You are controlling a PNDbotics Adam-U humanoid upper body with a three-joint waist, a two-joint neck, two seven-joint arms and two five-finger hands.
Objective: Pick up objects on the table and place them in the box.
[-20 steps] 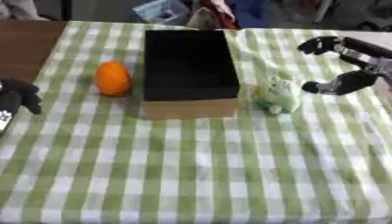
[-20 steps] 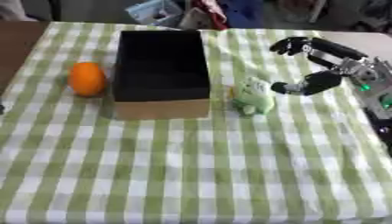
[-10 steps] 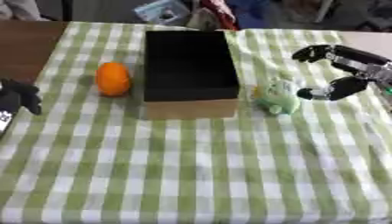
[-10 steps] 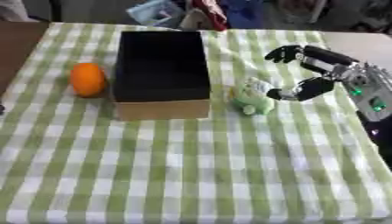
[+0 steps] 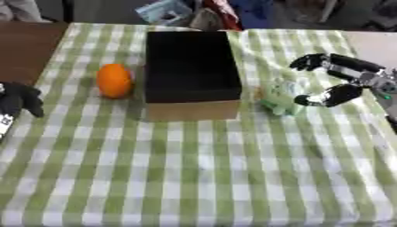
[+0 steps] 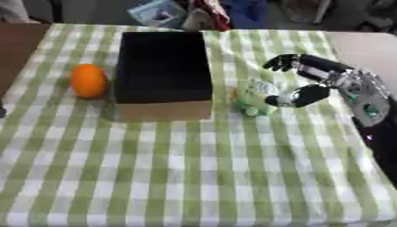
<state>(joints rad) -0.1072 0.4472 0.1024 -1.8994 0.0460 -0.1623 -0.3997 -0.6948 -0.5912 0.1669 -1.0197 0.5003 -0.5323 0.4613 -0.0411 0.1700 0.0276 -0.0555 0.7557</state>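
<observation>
A black-lined cardboard box [image 5: 190, 73] stands open in the middle of the green checked table. An orange [image 5: 114, 80] lies just left of it. A small pale green soft toy [image 6: 251, 97] sits just right of the box. My right hand [image 6: 310, 82] is spread open around the toy's right side, fingers arched above it and thumb low beside it; whether they touch the toy I cannot tell. My left hand [image 5: 17, 98] is held up at the left edge with its fingers curled, holding nothing.
The checked cloth [image 5: 201, 177] covers the table; brown bare wood [image 5: 27, 42] shows at the far left. Clutter, including a blue-and-white item [image 5: 167, 11] and a red one, lies beyond the far edge.
My right hand has moved left and down toward the green toy, closing the gap until it brackets the toy. The toy, orange, box and left hand have stayed put.
</observation>
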